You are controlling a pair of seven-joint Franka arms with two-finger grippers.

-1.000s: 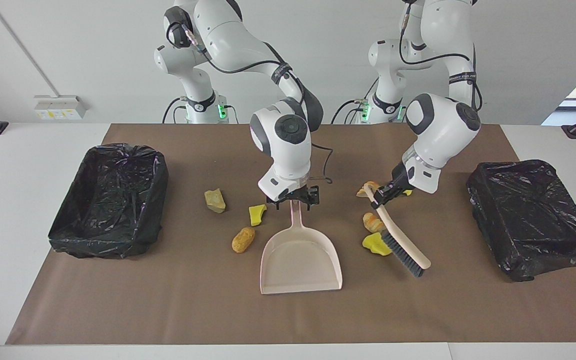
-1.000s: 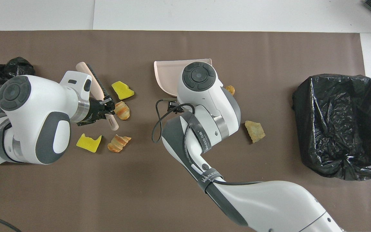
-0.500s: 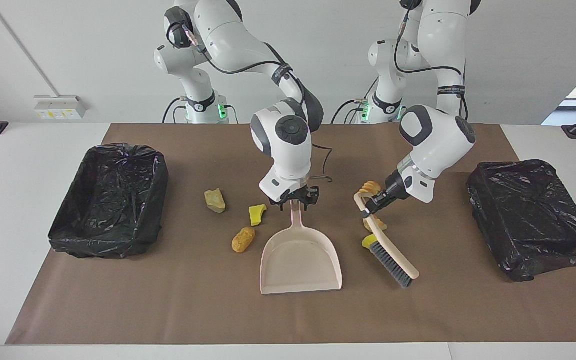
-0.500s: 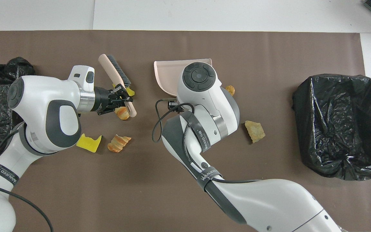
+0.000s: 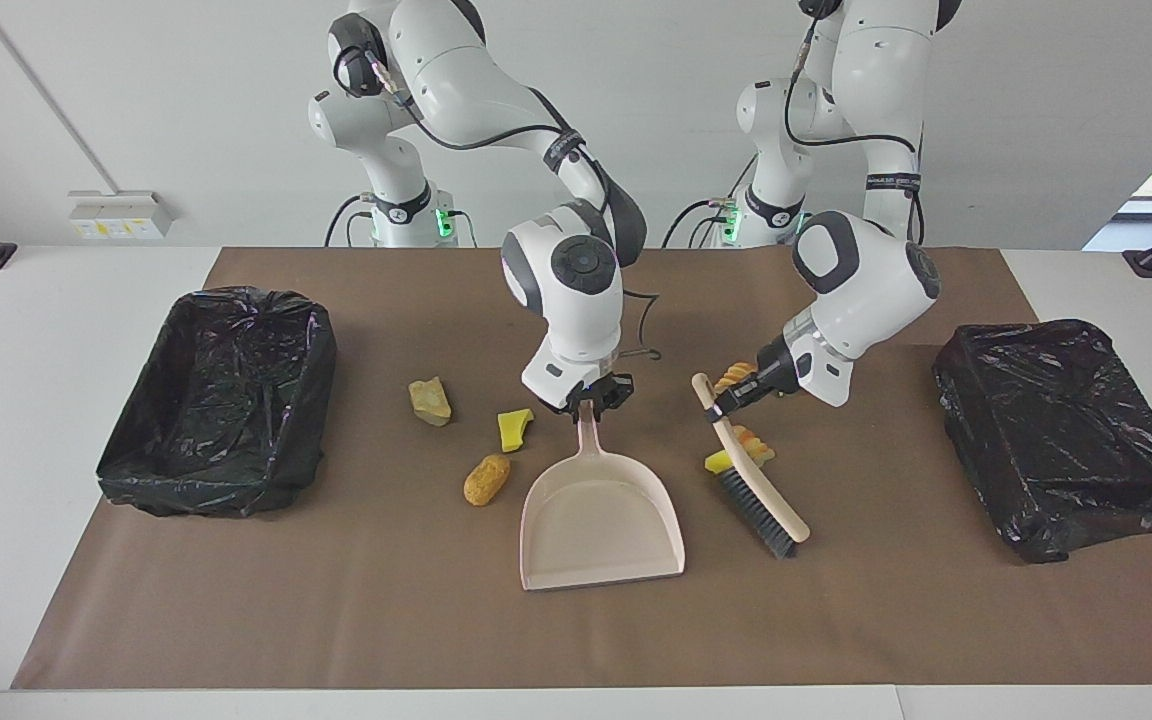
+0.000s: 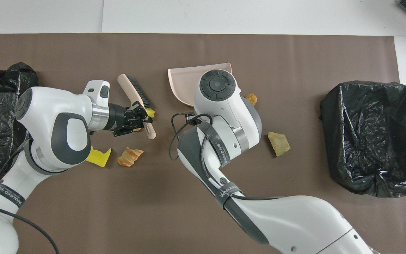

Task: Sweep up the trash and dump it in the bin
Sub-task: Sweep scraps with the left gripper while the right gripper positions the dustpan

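Your left gripper (image 5: 719,403): centre-right of the facing frame, wrist angled down, fingers clamped. Your right gripper (image 5: 596,394): frame centre, wrist pointing straight down, fingers clamped.

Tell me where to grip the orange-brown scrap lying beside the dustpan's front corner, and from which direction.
Grip the orange-brown scrap across its narrow middle, coming straight down from above. It lies flat on the brown mat, an elongated oval, so jaws set across its short width should close on it. Nothing touches it; the dustpan sits just beside it.

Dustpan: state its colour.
Pale pink; the dustpan shows best in the facing view.
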